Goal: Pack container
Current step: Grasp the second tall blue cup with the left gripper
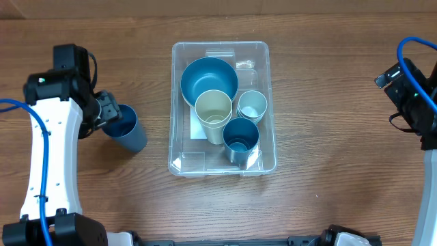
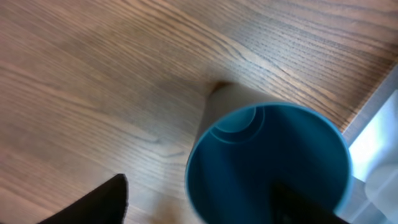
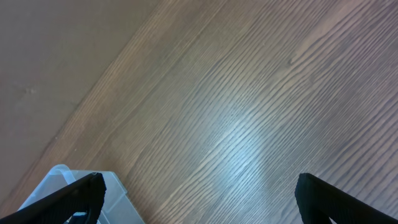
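The clear container (image 1: 205, 161) sits mid-table and holds a round blue bowl (image 1: 205, 76), a cream cup (image 1: 214, 109), a small pale blue cup (image 1: 252, 104) and a dark blue cup (image 1: 240, 137). Another blue cup (image 1: 127, 130) stands on the table left of the container. My left gripper (image 1: 108, 113) is at this cup's rim. In the left wrist view the blue cup (image 2: 267, 162) fills the lower right, and the left gripper (image 2: 200, 183) is open, one finger inside the cup and one outside. My right gripper (image 3: 199, 177) is open and empty over bare table at the far right (image 1: 390, 76).
The container's corner shows at the lower left of the right wrist view (image 3: 56, 186) and its edge at the right of the left wrist view (image 2: 380, 134). The table is wood-grain. Blue cables run along both arms.
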You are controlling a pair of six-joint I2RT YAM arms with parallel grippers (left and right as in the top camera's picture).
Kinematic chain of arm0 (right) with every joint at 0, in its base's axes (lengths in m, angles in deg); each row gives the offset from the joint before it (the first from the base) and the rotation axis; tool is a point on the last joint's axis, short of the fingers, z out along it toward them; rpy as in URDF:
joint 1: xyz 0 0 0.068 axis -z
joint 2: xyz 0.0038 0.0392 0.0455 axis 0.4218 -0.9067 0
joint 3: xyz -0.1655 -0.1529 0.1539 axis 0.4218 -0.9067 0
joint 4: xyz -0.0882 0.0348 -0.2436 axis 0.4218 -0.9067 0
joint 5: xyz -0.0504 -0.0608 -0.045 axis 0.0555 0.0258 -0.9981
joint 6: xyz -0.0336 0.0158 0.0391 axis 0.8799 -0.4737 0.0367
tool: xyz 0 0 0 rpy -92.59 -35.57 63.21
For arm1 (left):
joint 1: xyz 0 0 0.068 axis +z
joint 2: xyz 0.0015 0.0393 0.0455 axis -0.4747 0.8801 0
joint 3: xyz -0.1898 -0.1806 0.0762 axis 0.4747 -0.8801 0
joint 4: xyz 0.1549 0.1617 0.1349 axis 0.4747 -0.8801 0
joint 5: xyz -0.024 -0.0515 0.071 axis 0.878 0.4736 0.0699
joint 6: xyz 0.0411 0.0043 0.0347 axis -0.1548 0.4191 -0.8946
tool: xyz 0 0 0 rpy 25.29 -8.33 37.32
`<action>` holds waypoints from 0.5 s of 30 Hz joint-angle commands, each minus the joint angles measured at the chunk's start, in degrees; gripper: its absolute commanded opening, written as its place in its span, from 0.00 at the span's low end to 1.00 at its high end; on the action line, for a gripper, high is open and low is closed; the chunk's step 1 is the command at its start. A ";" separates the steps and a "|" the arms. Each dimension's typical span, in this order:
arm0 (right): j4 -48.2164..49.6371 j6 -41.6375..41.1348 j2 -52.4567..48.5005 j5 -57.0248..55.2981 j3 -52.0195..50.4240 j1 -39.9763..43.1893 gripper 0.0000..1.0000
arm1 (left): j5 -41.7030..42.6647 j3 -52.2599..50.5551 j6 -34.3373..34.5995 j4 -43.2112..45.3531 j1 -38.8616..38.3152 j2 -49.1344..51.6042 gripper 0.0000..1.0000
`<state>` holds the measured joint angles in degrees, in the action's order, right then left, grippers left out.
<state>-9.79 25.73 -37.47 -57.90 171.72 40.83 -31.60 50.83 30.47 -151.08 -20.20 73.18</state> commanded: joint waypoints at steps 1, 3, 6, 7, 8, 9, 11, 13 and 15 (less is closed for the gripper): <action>0.20 -0.26 0.35 -0.33 0.39 0.26 1.00 | 0.72 -6.78 -0.55 3.30 0.94 -0.22 0.64; 0.20 -0.26 0.35 -0.33 0.39 0.26 1.00 | 0.87 -10.43 -0.57 5.11 1.27 -0.22 0.47; 0.20 -0.26 0.35 -0.33 0.39 0.26 1.00 | 2.27 -10.43 0.24 6.43 1.27 -0.50 0.04; 0.20 -0.26 0.35 -0.33 0.39 0.26 1.00 | 2.43 -8.24 0.02 5.03 1.25 -0.66 0.04; 0.20 -0.24 0.35 -0.33 0.39 0.26 1.00 | 2.43 -5.38 -0.90 2.95 1.14 -0.83 0.04; 0.20 -0.26 0.35 -0.33 0.39 0.26 1.00 | 2.32 -0.46 -2.21 -0.74 0.70 -1.05 0.04; 0.20 -0.26 0.35 -0.33 0.39 0.26 1.00 | 2.16 12.26 -5.03 -8.81 -1.18 -1.60 0.04; 0.20 -0.26 0.35 -0.33 0.39 0.26 1.00 | 2.16 24.94 -7.23 -15.39 -5.57 -2.05 0.04; 0.20 -0.26 0.35 -0.33 0.39 0.26 1.00 | 2.21 35.52 -9.92 -19.89 -13.77 -2.12 0.04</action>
<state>-9.87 25.69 -37.47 -57.95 171.72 40.83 -30.03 75.10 25.68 -167.43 -25.84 72.50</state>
